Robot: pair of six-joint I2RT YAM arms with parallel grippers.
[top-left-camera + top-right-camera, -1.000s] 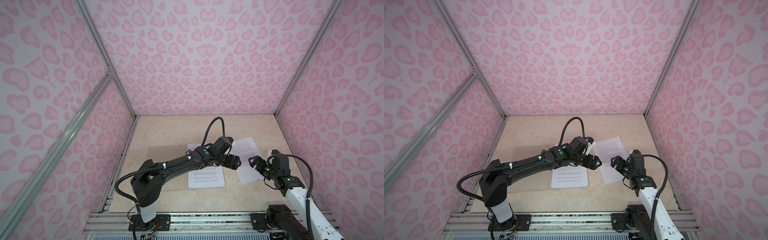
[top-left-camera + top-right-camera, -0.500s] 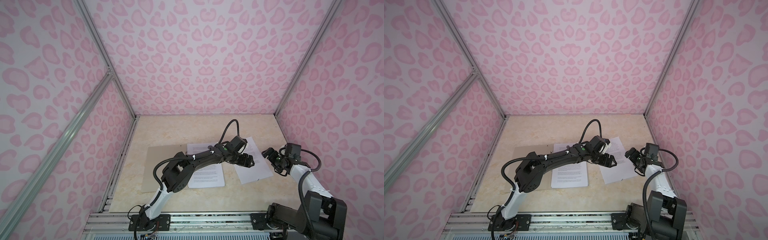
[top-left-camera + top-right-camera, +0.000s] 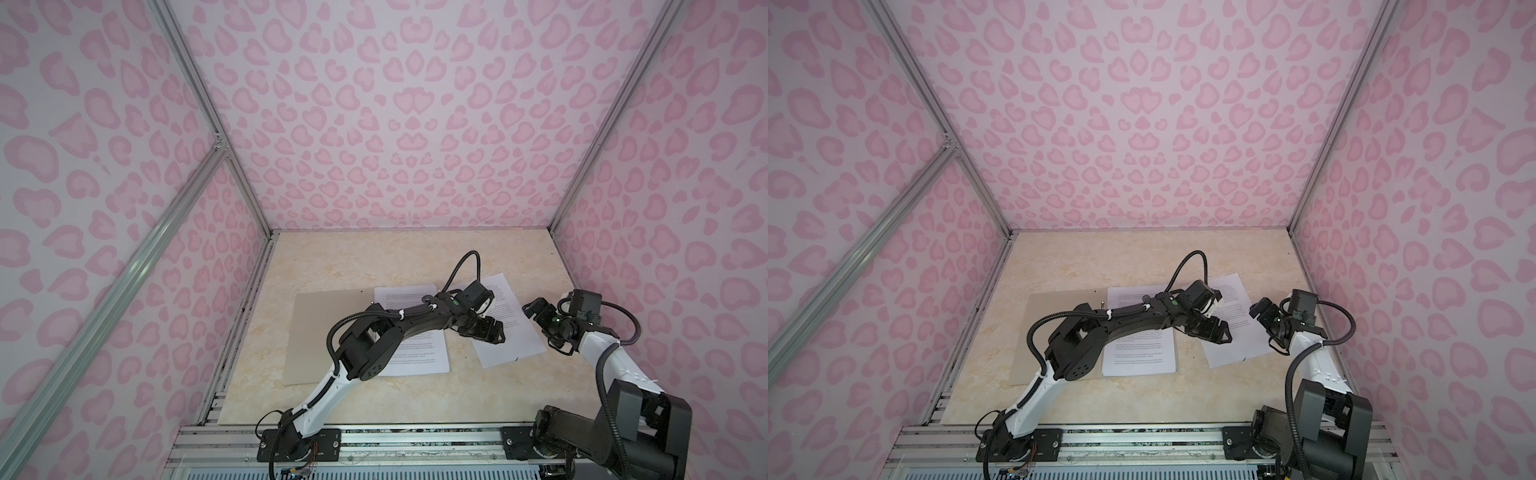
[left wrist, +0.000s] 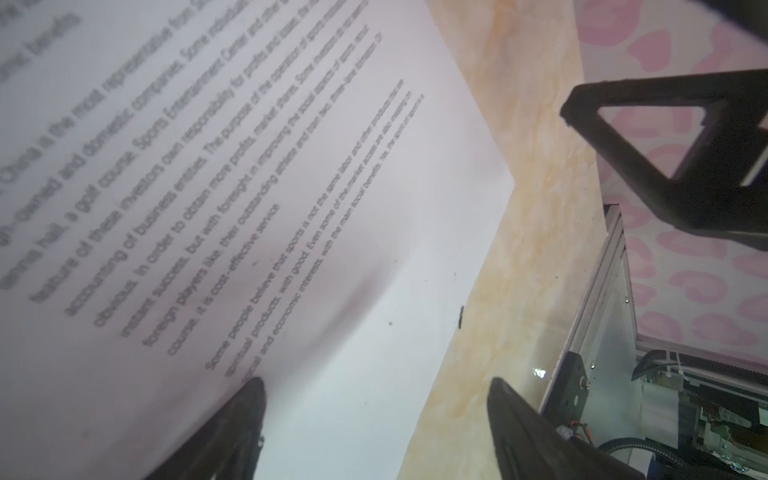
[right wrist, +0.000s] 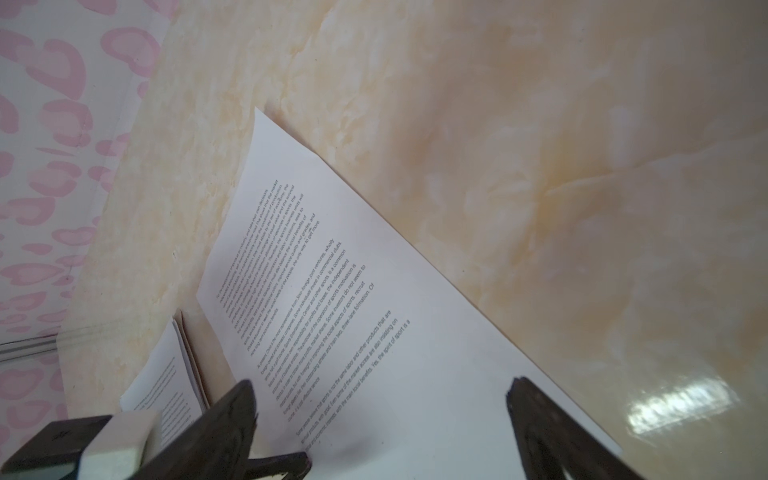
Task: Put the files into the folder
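Both open wide and empty: left gripper, right gripper.
Your loose sheet lies under the left gripper, beside the right gripper, off the folder; pinching flat paper may crumple or skid it.

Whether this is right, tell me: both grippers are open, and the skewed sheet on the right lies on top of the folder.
One point is wrong. The skewed sheet lies on the bare tabletop, off to the right of the folder, not on it; both top views show this. The rest holds: the left gripper and the right gripper are both open.
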